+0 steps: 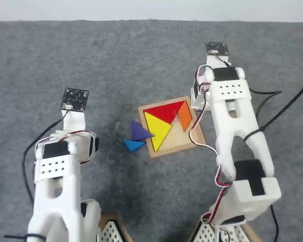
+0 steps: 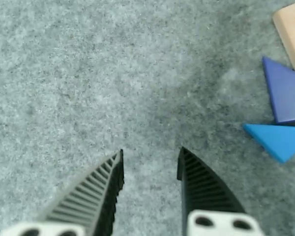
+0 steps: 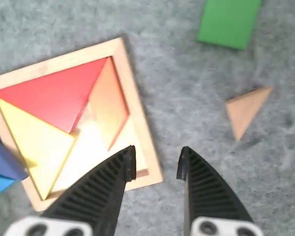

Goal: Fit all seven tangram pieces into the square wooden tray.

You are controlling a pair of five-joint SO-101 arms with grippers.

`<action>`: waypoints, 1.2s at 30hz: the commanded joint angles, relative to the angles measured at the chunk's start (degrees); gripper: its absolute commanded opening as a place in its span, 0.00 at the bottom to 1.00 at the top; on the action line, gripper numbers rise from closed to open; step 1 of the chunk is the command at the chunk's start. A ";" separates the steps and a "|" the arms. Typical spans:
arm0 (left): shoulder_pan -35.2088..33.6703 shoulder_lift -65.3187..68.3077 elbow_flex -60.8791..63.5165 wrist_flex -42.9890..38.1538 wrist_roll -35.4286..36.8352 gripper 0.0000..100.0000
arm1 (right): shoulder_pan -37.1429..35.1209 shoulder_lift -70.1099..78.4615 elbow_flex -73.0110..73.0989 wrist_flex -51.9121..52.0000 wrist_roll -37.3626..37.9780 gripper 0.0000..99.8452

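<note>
A grey felt mat (image 1: pixel 116 60) covers the table. The right arm (image 1: pixel 232 116) stands over the right edge of the tray, and the left arm (image 1: pixel 58 166) stands well to the left of it. The right gripper (image 3: pixel 156 160) hangs part open with nothing between its fingers, one tip over the tray's rim and the other over felt. The left gripper (image 2: pixel 150 162) is also part open and empty above bare felt.

The square wooden tray (image 1: pixel 182 137) lies mid-table, turned slightly. It holds a red triangle (image 1: pixel 166 112) along the far side, a yellow triangle (image 1: pixel 158 128) at the left and an orange piece (image 1: pixel 185 116) at the right; the near-right part is bare wood. A dark blue triangle (image 1: pixel 139 131) lies at the left, its tip at the rim. A green piece (image 3: pixel 228 22) lies on felt beyond the orange side. A light blue triangle (image 1: pixel 133 145) sits against the dark blue one's near side. A tan triangle (image 3: pixel 246 110) lies near the green piece.
</note>
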 commanded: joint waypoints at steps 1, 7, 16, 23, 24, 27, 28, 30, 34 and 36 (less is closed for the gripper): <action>0.09 -1.76 -0.57 -0.97 -0.53 0.18 | 6.20 -2.86 -1.76 -2.42 0.35 0.17; 0.26 -1.76 -0.57 -0.97 -0.53 0.18 | 12.35 6.46 -0.97 -8.92 0.70 0.24; 0.09 -1.76 -0.57 -0.97 -0.44 0.18 | 12.44 14.99 -1.05 -13.05 0.79 0.24; 0.09 -1.76 -0.57 -0.97 -0.44 0.18 | 12.44 15.43 -0.97 -13.49 0.79 0.24; 0.09 -1.76 -0.57 -0.97 -0.44 0.18 | 12.44 15.52 -0.97 -13.58 0.79 0.24; 0.09 -1.76 -0.57 -0.97 -0.44 0.18 | 12.70 16.75 -0.97 -13.58 0.79 0.24; 0.09 -1.85 -0.57 -0.88 -0.44 0.18 | 13.14 17.54 -0.97 -13.85 0.79 0.24; 0.09 -2.11 -0.57 -0.79 -0.44 0.18 | 14.02 19.03 -0.97 -14.99 0.79 0.24; 0.09 -2.20 -0.66 0.00 -0.44 0.18 | 15.78 20.79 -3.08 -14.64 0.79 0.24; 0.09 -2.20 -0.66 0.00 -0.44 0.18 | 15.96 21.23 -3.60 -14.64 0.79 0.24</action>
